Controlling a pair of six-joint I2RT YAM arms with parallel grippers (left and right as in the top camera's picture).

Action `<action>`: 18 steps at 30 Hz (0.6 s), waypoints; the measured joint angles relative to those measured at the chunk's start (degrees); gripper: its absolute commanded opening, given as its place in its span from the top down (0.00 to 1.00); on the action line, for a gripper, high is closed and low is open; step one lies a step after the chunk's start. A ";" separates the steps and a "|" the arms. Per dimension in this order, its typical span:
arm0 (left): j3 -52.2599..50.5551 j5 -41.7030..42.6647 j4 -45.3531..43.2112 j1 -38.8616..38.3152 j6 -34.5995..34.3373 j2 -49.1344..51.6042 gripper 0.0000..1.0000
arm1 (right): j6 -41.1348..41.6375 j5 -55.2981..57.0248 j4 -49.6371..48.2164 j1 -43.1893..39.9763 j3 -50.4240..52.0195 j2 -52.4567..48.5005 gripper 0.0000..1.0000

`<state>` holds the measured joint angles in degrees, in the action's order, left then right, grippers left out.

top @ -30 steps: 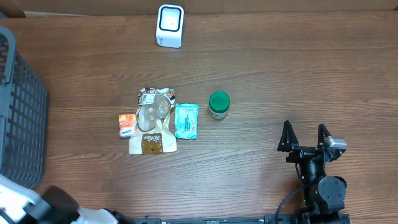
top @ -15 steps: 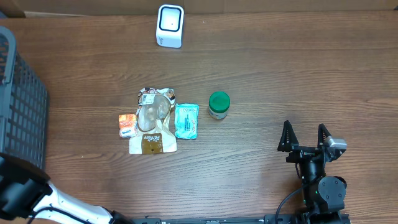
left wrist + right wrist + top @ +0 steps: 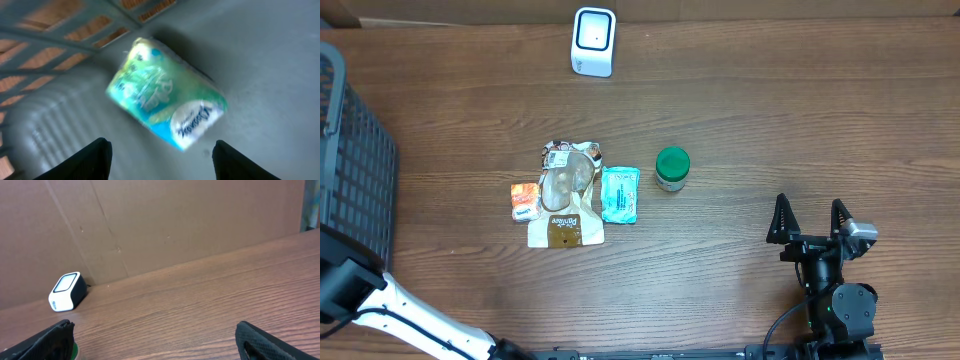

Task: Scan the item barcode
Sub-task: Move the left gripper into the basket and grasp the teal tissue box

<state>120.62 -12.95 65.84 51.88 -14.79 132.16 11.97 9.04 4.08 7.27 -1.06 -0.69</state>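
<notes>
1. Far left: the grey basket point(image 3: 360, 170) stands at the table's edge, and my left arm point(image 3: 415, 318) reaches in towards it from the lower corner of the overhead view.
2. The left wrist camera looks down into the basket. A green-and-teal packet point(image 3: 165, 105) lies flat on the floor there, blurred. The left gripper point(image 3: 162, 160) hangs above it, fingers apart, with nothing between them.
3. Centre-left of the table, lying close together: a small orange packet point(image 3: 525, 200), a clear-and-brown pouch point(image 3: 565, 200) and a teal packet point(image 3: 619, 194).
4. The white scanner point(image 3: 593, 41) sits at the far edge, well apart from them.
5. Just right of the teal packet stands a green-lidded jar point(image 3: 672, 168).
6. Right side: the right gripper point(image 3: 810, 222) is parked near the front edge with its fingers spread wide and nothing in them, facing the far edge.
7. My reading: this is the basket end of a scan cycle, though I cannot tell whether the packet has been dropped or is about to be picked.
8. Next, if it is dropped, I'd lift the left arm clear of the basket wall. Then I'd take one table item and turn its barcode towards the scanner window.
</notes>
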 measured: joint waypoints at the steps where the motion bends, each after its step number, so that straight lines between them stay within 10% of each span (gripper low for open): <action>1: -0.02 -0.52 -0.55 -0.15 0.22 1.18 0.34 | 0.00 0.00 0.02 0.00 0.00 0.00 0.00; 10: -0.17 -1.86 -3.39 -2.43 2.38 4.13 0.39 | -0.02 0.02 0.02 0.00 0.00 0.00 0.00; 18: -0.04 -4.31 -2.19 -2.64 3.82 5.86 0.96 | -0.02 0.00 0.00 0.00 0.00 0.00 0.00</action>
<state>120.57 -17.26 63.66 49.23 -10.96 138.02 11.94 9.04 4.08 7.27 -1.06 -0.69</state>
